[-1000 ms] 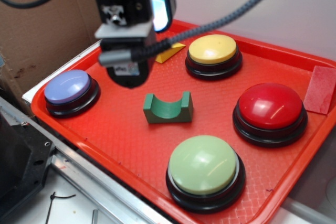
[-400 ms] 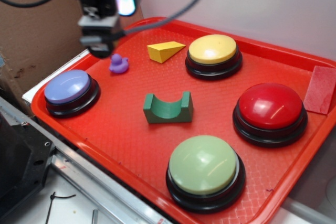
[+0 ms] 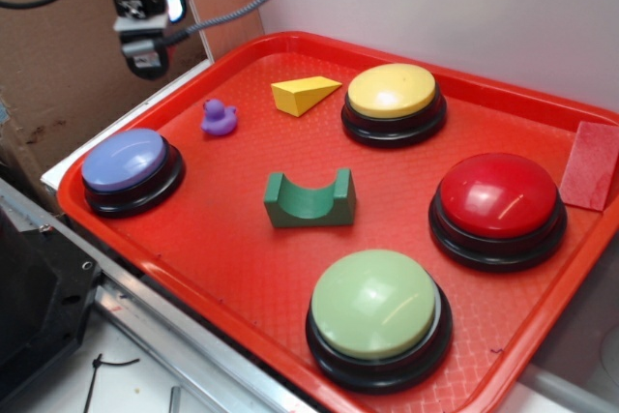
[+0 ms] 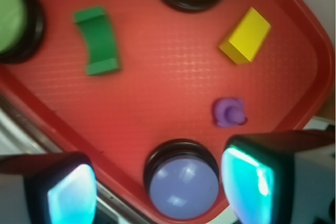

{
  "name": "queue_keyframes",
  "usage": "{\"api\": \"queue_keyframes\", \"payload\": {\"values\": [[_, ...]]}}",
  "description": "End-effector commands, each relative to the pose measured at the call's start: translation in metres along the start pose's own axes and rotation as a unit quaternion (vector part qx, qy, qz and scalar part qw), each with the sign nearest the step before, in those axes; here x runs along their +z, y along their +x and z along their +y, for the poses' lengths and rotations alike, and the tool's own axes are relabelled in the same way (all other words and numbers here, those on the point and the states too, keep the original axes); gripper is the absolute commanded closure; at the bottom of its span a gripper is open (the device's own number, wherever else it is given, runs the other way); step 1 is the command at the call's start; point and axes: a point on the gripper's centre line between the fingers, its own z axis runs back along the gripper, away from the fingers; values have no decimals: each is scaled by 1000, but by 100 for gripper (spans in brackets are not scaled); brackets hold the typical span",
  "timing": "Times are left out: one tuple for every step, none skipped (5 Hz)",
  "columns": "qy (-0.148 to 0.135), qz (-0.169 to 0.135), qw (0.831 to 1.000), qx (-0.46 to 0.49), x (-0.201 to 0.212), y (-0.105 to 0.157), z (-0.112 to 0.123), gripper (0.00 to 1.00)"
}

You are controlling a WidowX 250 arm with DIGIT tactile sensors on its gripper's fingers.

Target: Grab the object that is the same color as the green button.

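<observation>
1. Your gripper (image 3: 143,63) hangs high at the 10 o'clock corner of the exterior view, above the tray's (image 3: 145,239) far left rim and pointing down; it holds nothing.
2. In the wrist view the two fingers (image 4: 247,182) stand wide apart, with the blue button (image 4: 182,186) showing between them.
3. The green block (image 3: 309,200) sits near the tray's middle, notch up, touching nothing (the purple duck (image 3: 219,118) and yellow wedge (image 3: 305,95) lie toward 11 and 12 o'clock of it).
4. The green button (image 3: 377,305) is at 5 o'clock from the block, the red button (image 3: 498,196) at 3 o'clock, the yellow button (image 3: 392,91) at 1 o'clock.
5. You have bare tray floor on every side of the block; the widest stretch runs toward 7 o'clock, down to the near rim.
</observation>
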Motion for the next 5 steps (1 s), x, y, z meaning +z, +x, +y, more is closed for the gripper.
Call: {"api": "queue_keyframes", "payload": {"values": [[-21,-10,1000,-15,-16,35,-22,0],[-37,26,998,-36,-44,35,-48,0],[-36,56,997,-47,-67,32,-67,0],[-34,61,996,-46,-81,29,-71,0],[-22,63,997,-45,-92,34,-72,0]]}}
